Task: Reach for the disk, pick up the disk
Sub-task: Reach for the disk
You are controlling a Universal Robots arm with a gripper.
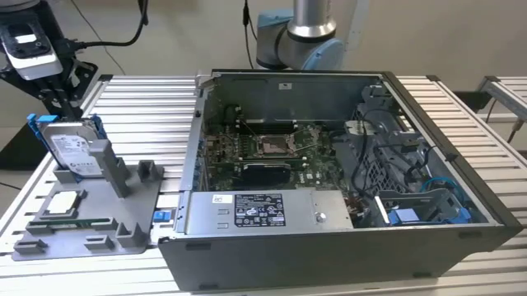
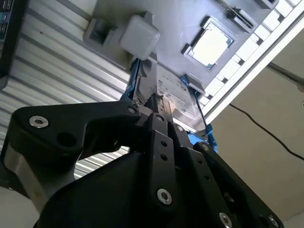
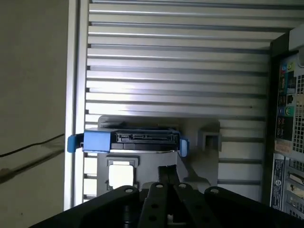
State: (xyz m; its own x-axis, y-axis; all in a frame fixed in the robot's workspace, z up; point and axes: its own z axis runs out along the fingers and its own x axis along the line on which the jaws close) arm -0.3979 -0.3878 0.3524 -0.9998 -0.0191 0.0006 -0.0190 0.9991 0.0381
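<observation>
- The black, jointed metal claw (image 1: pixel 69 116) hangs point-down at the exterior view's left, with its tip at the upper edge of the disk. It is closed, but I cannot tell whether it actually touches the disk.
- The disk (image 1: pixel 73 151) is a flat, rectangular silver-grey hard drive with a white label and a bright blue plastic bracket. It stands on edge in a slot of the grey plastic fixture plate (image 1: pixel 140 213), directly under the claw and seated in its holder.
- A grey upright post (image 1: pixel 103 159) on the plate stands just in front of the disk, touching or nearly touching its labelled face.
- A small square silver processor chip (image 1: pixel 62 203) lies flat on the same plate, near the disk and apart from it.
- The exterior view takes in the open dark-grey computer case (image 1: pixel 329 256) beside the plate on the slatted aluminium table (image 1: pixel 148 98). Inside the case are a green circuit board (image 1: pixel 263 148) and a blue drive bay (image 1: pixel 408 217).
- The second wrist view looks past the claw (image 2: pixel 160 102) onto the disk's label (image 2: pixel 179 95), with the chip (image 2: pixel 209 43) beyond it.
- The first wrist view looks along the claw (image 3: pixel 166 170) at the disk's connector edge (image 3: pixel 142 137), set between its blue bracket ends. The chip (image 3: pixel 118 175) and the table slats (image 3: pixel 175 61) are also in sight there.
</observation>
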